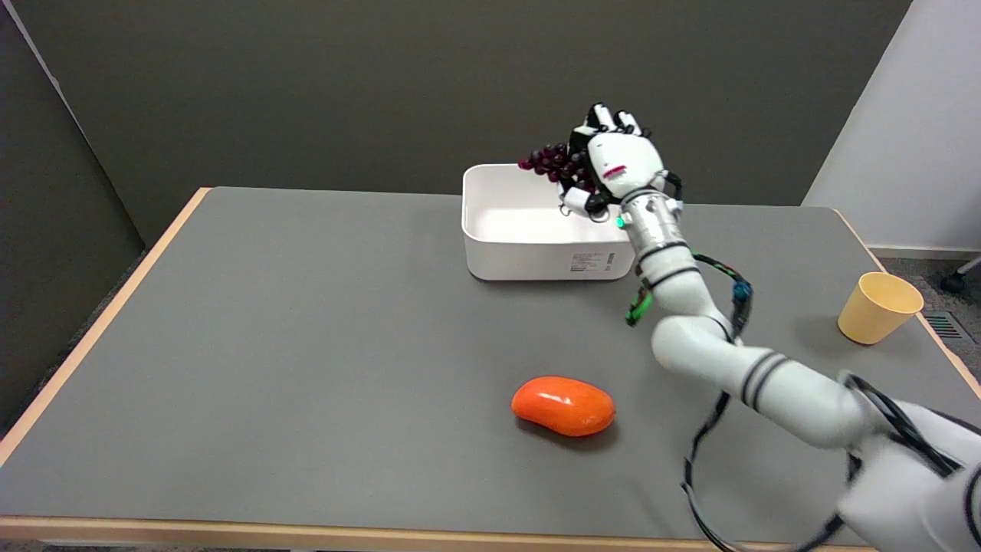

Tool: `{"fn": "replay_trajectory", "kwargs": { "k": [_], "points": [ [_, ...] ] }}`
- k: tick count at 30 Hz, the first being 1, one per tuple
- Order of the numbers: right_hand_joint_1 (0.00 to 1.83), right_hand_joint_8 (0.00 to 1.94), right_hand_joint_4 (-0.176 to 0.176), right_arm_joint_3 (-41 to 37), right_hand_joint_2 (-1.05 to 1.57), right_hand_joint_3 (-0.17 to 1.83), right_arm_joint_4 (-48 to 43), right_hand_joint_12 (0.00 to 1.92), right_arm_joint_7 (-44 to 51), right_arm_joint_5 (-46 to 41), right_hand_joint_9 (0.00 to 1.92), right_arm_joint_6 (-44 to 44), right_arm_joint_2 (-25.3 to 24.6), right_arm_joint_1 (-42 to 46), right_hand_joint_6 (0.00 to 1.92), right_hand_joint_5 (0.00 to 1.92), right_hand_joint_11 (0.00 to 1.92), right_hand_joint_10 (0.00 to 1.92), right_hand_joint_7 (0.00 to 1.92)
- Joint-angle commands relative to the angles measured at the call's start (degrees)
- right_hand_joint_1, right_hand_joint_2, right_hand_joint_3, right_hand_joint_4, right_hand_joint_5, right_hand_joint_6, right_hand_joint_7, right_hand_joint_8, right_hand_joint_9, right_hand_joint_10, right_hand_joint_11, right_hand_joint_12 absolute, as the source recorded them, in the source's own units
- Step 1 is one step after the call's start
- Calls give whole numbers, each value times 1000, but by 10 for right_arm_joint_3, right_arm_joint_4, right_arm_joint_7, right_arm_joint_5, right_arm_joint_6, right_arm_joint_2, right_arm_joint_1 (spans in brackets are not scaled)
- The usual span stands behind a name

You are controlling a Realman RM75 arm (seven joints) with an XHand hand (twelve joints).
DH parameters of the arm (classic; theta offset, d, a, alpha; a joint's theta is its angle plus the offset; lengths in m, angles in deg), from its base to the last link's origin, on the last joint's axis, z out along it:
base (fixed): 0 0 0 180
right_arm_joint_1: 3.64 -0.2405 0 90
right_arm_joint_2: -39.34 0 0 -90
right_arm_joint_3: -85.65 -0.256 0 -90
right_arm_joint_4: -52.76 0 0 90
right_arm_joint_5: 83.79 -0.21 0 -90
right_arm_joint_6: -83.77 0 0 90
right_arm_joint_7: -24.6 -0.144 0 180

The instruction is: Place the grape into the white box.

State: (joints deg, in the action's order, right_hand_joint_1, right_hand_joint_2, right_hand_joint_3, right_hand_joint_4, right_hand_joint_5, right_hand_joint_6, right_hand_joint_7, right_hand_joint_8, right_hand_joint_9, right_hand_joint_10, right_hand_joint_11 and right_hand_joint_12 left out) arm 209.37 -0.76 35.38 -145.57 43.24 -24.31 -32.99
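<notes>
- The right hand (613,165) was raised above the far right part of the white box (490,253), fingers closed around a bunch of dark purple grapes (550,162), back of the hand toward the camera.
- The grape bunch stuck out of the hand's left side, its long axis running roughly level, with the free end pointing left over the box's open interior and the held end hidden behind the fingers.
- Directly below and to the left of the hand lay the box's bare floor; the bunch appeared to hang above the rim and touched neither wall.
- My judgement: the release turns on that overlap. The bunch already sat over the opening, so lowering the hand slightly and spreading the fingers should drop it inside, though the held end was close to the right wall.
- Well below the hand, toward the near edge of the table (268,345), lay an orange mango-like fruit (563,405).
- Far to the hand's right, near the table edge, stood a yellow cup (877,308).
</notes>
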Motion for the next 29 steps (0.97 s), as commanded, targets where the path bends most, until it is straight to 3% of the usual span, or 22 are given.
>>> {"fn": "replay_trajectory", "kwargs": {
  "k": [1,2,6,9,11,18,24,26,29],
  "points": [
    [686,1227,-73,40,940,638,196,1599,-66,-85,251,138,-85,-160,1003,403,55,1368,162],
    [379,545,-1,36,716,947,178,1291,-66,-84,297,137,-78,-152,441,194,108,839,319],
    [257,168,36,16,573,931,56,1042,-82,-89,35,125,-31,-88,330,61,3,436,80],
    [207,132,37,2,570,946,-23,912,-149,-82,-1,77,2,-30,247,29,-1,301,-1],
    [140,-1,34,-8,548,919,-73,767,-187,-77,-1,37,24,10,136,6,-1,155,-1],
    [137,-1,36,-96,556,923,-222,596,-234,-79,-1,-132,101,161,102,-1,-1,107,-1],
    [189,-1,26,-164,650,925,-242,616,-399,-111,-1,-286,131,298,104,-1,-1,155,-1],
    [220,-1,27,-171,753,786,-225,618,-488,-125,-1,-343,137,346,123,-1,-1,177,-1],
    [223,-1,9,-164,768,823,-166,585,-607,-119,-1,-416,126,384,131,-1,-1,185,-1]
  ]
}}
